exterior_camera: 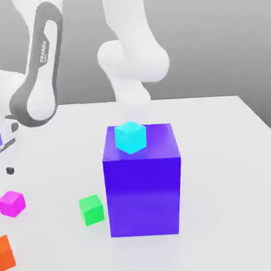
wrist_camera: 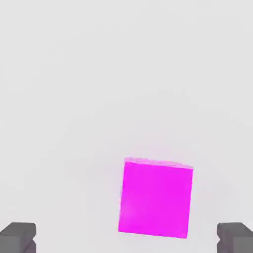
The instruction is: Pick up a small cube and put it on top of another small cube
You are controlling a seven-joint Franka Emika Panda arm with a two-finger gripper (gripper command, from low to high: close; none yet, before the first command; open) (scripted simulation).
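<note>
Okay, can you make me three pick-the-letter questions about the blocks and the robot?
1. Where is the cyan cube?
A) on the white table
B) on the big blue-violet block
C) on the orange cube

2. Which small cube sits on the table right beside the big block?
A) green
B) orange
C) magenta

3. How is the gripper?
A) shut
B) holding a cube
C) open and empty

Answers:
1 B: it rests on the block's top.
2 A: green is nearest the block's side.
3 C: its fingers stand wide apart, gripping nothing.
</note>
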